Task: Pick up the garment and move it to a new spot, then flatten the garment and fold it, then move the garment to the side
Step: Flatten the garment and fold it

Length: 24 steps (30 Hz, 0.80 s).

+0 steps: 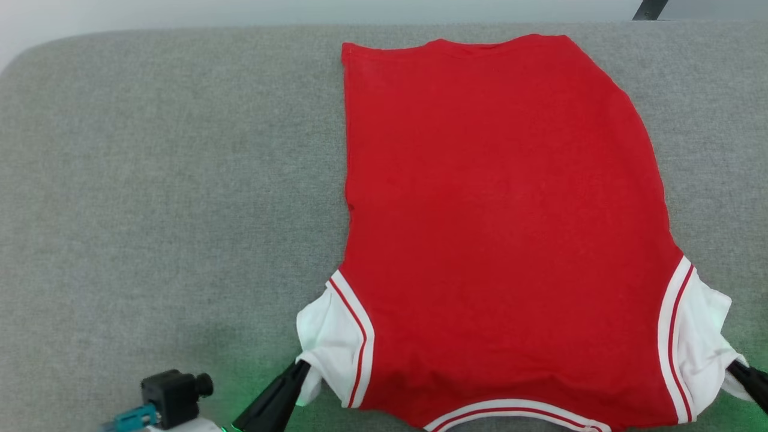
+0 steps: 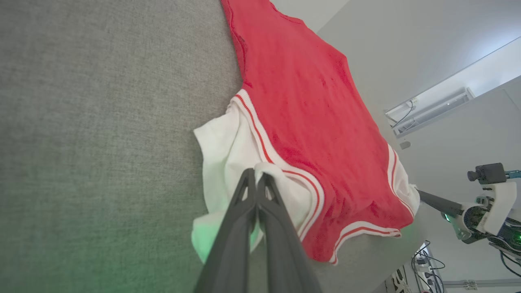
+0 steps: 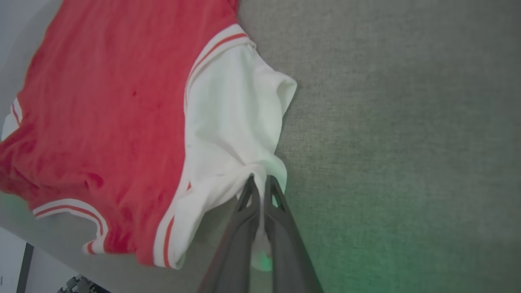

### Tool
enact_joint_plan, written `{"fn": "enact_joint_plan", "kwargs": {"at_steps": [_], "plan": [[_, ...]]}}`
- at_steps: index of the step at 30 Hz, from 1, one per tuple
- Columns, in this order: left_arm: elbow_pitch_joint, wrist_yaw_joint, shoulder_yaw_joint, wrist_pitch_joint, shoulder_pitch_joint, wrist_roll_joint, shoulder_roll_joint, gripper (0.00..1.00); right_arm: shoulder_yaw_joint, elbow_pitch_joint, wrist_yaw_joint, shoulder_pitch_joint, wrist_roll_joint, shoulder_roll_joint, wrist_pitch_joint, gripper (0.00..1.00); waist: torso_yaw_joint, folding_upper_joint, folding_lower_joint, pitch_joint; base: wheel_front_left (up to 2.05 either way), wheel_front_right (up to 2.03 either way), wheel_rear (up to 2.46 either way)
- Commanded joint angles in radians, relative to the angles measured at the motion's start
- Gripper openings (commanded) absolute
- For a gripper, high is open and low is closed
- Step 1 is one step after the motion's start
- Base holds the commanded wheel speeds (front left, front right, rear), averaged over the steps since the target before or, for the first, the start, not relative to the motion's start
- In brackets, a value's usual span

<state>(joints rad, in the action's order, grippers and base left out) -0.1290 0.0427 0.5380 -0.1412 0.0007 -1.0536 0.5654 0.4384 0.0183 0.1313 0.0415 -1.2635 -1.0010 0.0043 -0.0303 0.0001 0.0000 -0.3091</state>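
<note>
The garment [image 1: 504,216], a red jersey with white sleeves, lies spread on the grey surface with its plain red side up, collar toward me and hem at the far end. My left gripper [image 1: 303,367] is shut on the white cloth of the left sleeve [image 2: 228,150] at the lower left of the head view. In the left wrist view its fingertips [image 2: 257,179] pinch that cloth. At the lower right, my right gripper [image 1: 737,368] is shut on the right sleeve [image 3: 236,122]. The right wrist view has its dark fingers [image 3: 258,185] closed on white fabric.
A grey fabric-covered table [image 1: 168,180] spreads wide to the left of the garment. Its far edge [image 1: 180,33] meets a pale wall. Beyond the near table edge, cables and equipment [image 2: 423,264] stand on the floor.
</note>
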Motion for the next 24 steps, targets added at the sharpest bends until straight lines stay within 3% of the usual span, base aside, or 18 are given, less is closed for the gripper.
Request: {"fn": "enact_joint_plan", "kwargs": {"at_steps": [1,12,13,14,15,18,24], "plan": [[0.017,0.007,0.005,0.001,-0.013,0.006,-0.010,0.00,0.004,0.011,-0.001,-0.016,0.016,0.020,0.010,0.00,0.000,-0.0001,0.0000,0.000,0.00,0.00,0.00],[0.199,0.026,0.070,0.012,-0.062,0.049,-0.061,0.00,0.020,0.127,-0.001,-0.083,0.174,0.162,0.100,0.00,0.008,-0.0001,0.0000,-0.005,0.00,0.00,0.00],[0.205,0.026,0.074,0.009,-0.064,0.050,-0.064,0.00,0.018,0.124,-0.001,-0.088,0.182,0.170,0.102,0.15,0.009,-0.0001,0.0000,-0.006,0.00,0.00,0.00],[0.209,0.027,0.075,0.007,-0.065,0.050,-0.066,0.00,0.011,0.120,-0.001,-0.093,0.192,0.174,0.098,0.41,0.010,-0.0001,0.0000,-0.007,0.00,0.00,0.00],[0.212,0.030,0.075,0.006,-0.068,0.050,-0.067,0.00,0.002,0.115,-0.001,-0.095,0.200,0.176,0.093,1.00,0.011,-0.0001,0.0000,-0.008,0.00,0.00,0.00],[0.211,0.031,0.072,-0.002,-0.073,0.052,-0.066,0.00,-0.033,0.100,-0.002,-0.091,0.212,0.171,0.097,1.00,0.015,-0.0001,0.0000,-0.009,0.00,0.00,0.00],[0.185,0.012,0.067,-0.014,-0.065,0.062,-0.061,0.00,-0.169,-0.007,-0.001,-0.042,0.210,0.100,0.166,1.00,0.015,-0.0001,0.0000,-0.009,0.00,0.00,0.00]]}}
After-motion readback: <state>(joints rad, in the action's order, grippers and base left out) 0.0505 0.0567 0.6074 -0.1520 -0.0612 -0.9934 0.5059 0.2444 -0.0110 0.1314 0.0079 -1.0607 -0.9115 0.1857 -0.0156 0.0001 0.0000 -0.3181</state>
